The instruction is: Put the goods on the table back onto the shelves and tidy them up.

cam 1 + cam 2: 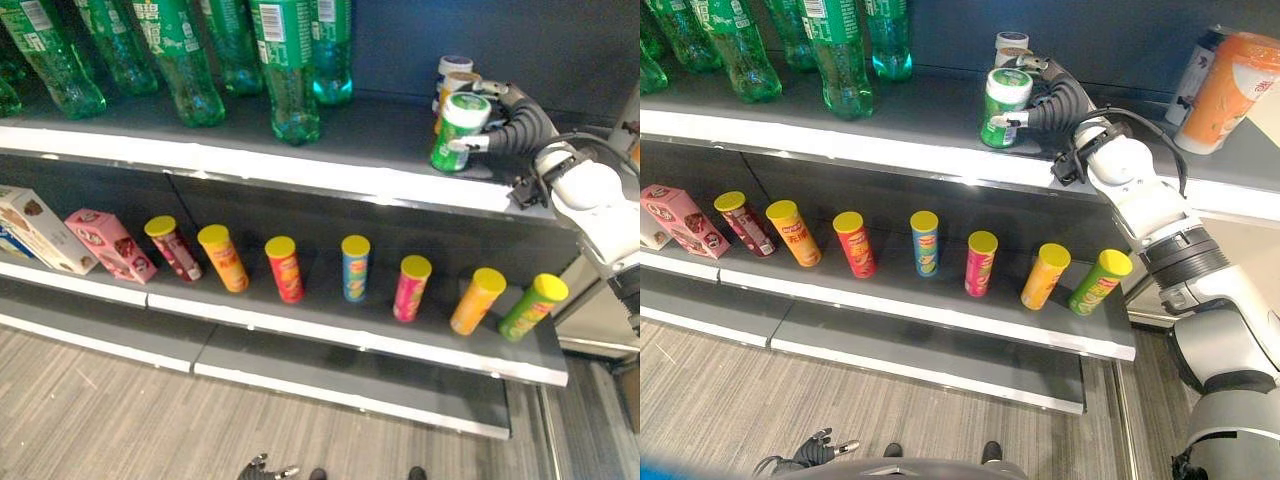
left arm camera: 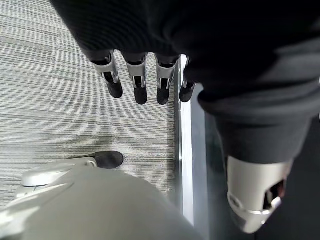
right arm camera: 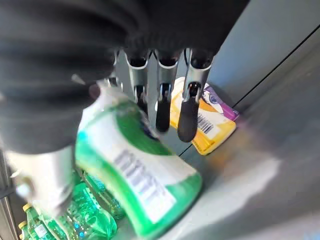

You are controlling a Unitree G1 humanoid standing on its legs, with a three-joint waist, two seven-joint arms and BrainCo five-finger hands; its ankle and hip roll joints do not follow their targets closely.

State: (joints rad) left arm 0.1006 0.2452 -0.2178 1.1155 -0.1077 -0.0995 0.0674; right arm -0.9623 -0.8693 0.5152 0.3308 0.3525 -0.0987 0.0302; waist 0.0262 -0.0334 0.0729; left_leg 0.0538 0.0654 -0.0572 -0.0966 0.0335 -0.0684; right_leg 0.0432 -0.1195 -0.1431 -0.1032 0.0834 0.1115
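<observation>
A green cup with a white lid [image 1: 458, 130] stands slightly tilted on the top shelf [image 1: 300, 165], near its right end. My right hand [image 1: 512, 124] reaches in from the right. Its fingers [image 3: 187, 107] lie behind the cup [image 3: 140, 180] and its thumb presses the near side, so it pinches the cup. Just behind it stand a yellow cup [image 3: 205, 130] and a white-lidded cup [image 1: 455, 65]. My left hand [image 1: 815, 452] hangs low by the floor, with its fingers [image 2: 140, 80] straight and holding nothing.
Several green bottles [image 1: 285, 70] stand at the left and middle of the top shelf. On the shelf below, several snack tubes [image 1: 355, 268] lean in a row, with a pink box [image 1: 110, 245] and a white box [image 1: 35, 230] at the left. An orange cup [image 1: 1235, 90] stands on the top shelf, further to the right.
</observation>
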